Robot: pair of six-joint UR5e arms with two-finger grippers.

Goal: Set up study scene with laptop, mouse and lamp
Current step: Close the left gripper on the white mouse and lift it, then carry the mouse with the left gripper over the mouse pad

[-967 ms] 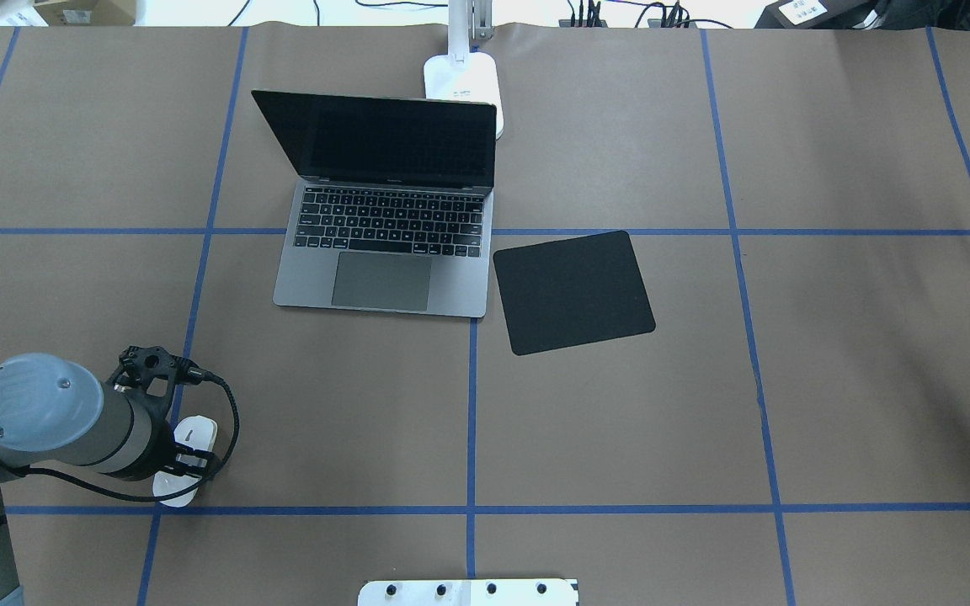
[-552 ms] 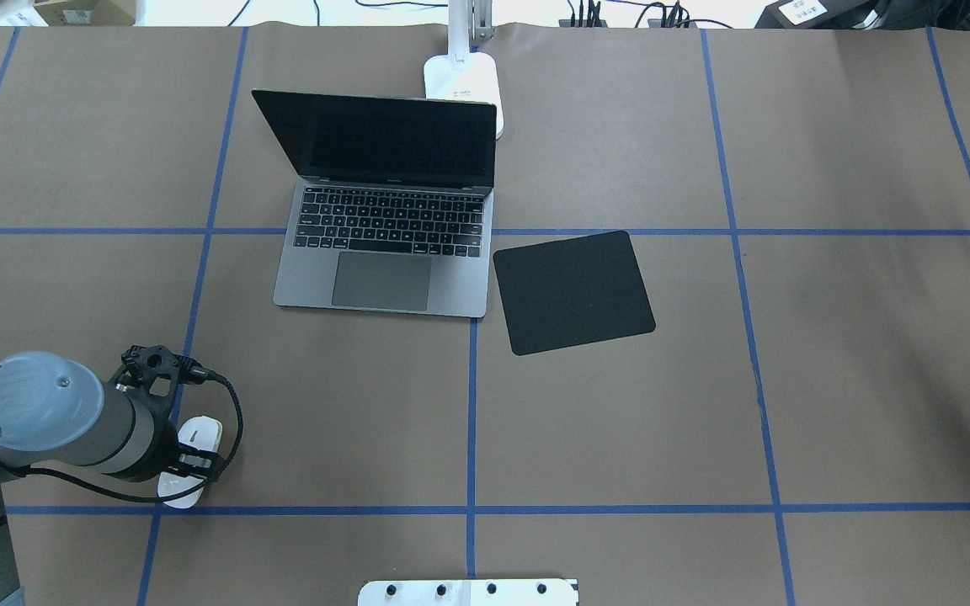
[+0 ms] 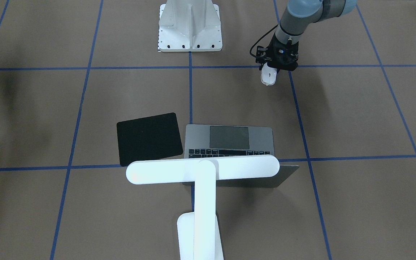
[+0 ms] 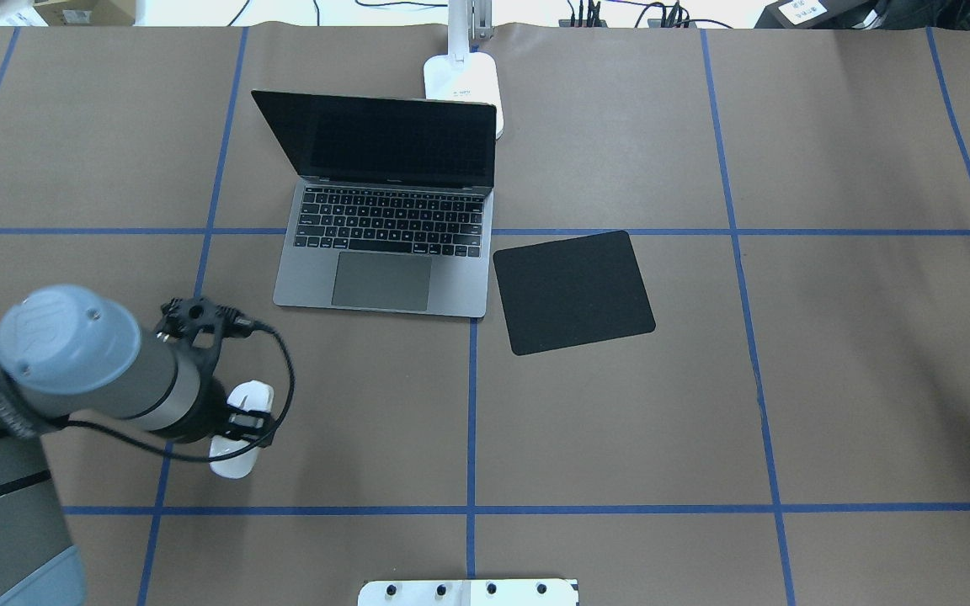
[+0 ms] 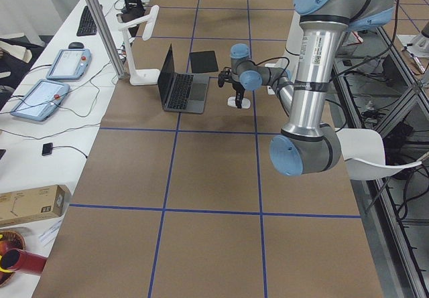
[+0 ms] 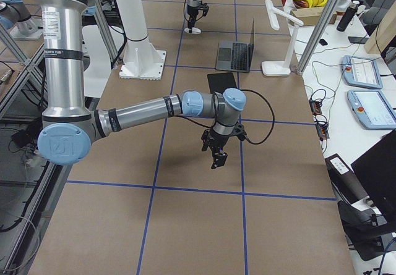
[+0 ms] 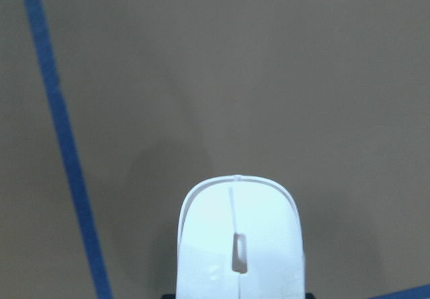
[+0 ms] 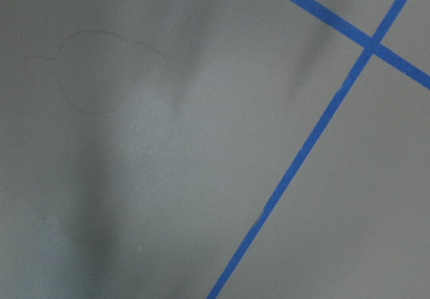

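Jaws of the left gripper (image 4: pixel 242 423) pinch the small glossy white oval mouse (image 3: pixel 268 77), near left, apparently lifted for carrying to the flat black square pad (image 4: pixel 573 292) beside the open grey metal laptop (image 4: pixel 451 286); the white T-shaped lamp (image 3: pixel 202 169) stands farthest. The right gripper (image 6: pixel 216 154) is spread wide.

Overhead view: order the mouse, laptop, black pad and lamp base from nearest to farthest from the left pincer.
1. Mouse, held in the left pincer, at the near left.
2. Laptop, ahead of it, left of centre.
3. Black pad, right of the laptop, mid-table.
4. Lamp base, behind the laptop screen, far edge.
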